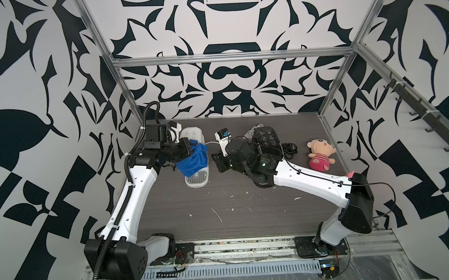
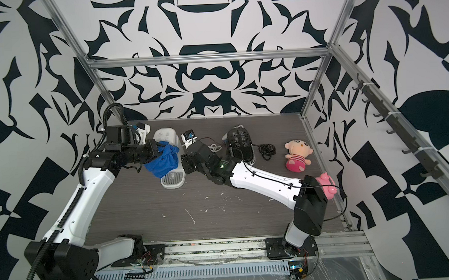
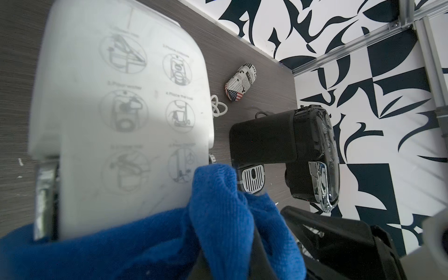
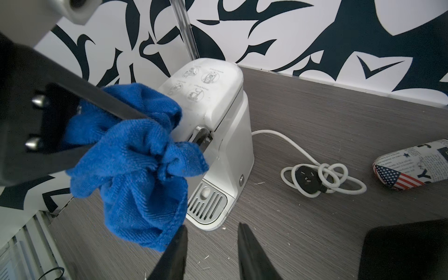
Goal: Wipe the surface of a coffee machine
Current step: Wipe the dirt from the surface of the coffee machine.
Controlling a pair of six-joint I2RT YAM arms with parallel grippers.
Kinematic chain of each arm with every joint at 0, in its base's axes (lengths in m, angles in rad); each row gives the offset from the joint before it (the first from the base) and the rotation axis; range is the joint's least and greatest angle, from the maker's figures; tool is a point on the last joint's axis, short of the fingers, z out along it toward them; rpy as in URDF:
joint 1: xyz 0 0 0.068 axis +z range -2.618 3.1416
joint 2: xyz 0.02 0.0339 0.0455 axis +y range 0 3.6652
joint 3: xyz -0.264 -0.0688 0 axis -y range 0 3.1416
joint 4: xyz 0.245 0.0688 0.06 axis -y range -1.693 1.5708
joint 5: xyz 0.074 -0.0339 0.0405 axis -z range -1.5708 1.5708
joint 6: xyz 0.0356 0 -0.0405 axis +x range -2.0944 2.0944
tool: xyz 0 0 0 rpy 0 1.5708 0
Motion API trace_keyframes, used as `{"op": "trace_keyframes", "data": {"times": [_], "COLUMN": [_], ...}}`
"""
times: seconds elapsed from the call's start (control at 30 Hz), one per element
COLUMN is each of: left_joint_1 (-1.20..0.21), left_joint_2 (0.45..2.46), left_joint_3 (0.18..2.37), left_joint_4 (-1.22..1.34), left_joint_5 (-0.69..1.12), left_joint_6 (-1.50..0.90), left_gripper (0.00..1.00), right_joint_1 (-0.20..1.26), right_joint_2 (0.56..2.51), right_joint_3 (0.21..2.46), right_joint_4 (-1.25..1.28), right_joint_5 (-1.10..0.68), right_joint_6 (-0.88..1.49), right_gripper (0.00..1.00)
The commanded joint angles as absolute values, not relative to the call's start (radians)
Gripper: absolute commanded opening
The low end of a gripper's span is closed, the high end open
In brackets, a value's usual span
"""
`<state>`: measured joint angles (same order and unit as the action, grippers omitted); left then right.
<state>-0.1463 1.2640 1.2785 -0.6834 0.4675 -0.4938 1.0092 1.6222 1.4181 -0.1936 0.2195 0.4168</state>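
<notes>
A white coffee machine (image 1: 192,135) (image 2: 166,136) stands at the back left of the table, its lid printed with instruction drawings (image 3: 121,97). My left gripper (image 1: 190,149) (image 2: 158,150) is shut on a bunched blue cloth (image 1: 193,161) (image 2: 162,162) (image 3: 218,218) (image 4: 135,169). The cloth lies against the front edge of the lid and hangs over the machine's front, above the drip tray (image 4: 206,206). It hides the left fingertips. My right gripper (image 4: 212,226) (image 1: 216,161) hovers open and empty just right of the machine's base.
A black coffee machine (image 1: 266,138) (image 3: 278,140) stands at the back centre with a black cord (image 1: 290,148). A coiled white cord (image 4: 322,179) and a newsprint-patterned case (image 4: 412,167) (image 3: 240,82) lie behind. A plush doll (image 1: 320,154) and a pink toy (image 2: 327,184) sit at the right.
</notes>
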Motion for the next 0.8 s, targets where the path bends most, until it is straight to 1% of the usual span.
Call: {"op": "trace_keyframes", "data": {"times": [0.0,0.13,0.3,0.5,0.77], "left_joint_1": [-0.147,-0.146,-0.146,-0.146,-0.144], "left_joint_2": [1.359,1.491,1.624,1.729,1.782], "left_joint_3": [1.390,1.553,1.699,1.773,1.837], "left_joint_4": [-0.743,-0.775,-0.794,-0.765,-0.774], "left_joint_5": [0.422,0.347,0.325,0.329,0.312], "left_joint_6": [-0.450,-0.418,-0.412,-0.442,-0.433], "left_gripper": [0.00,0.00,0.00,0.00,0.00], "right_joint_1": [1.009,1.009,1.009,1.009,1.009], "right_joint_2": [1.611,1.604,1.593,1.591,1.589], "right_joint_3": [1.413,1.408,1.422,1.414,1.401], "right_joint_4": [-0.141,-0.142,-0.174,-0.174,-0.157], "right_joint_5": [0.216,0.215,0.227,0.239,0.239], "right_joint_6": [0.435,0.432,0.414,0.415,0.416], "right_gripper": [0.38,0.38,0.38,0.38,0.39]}}
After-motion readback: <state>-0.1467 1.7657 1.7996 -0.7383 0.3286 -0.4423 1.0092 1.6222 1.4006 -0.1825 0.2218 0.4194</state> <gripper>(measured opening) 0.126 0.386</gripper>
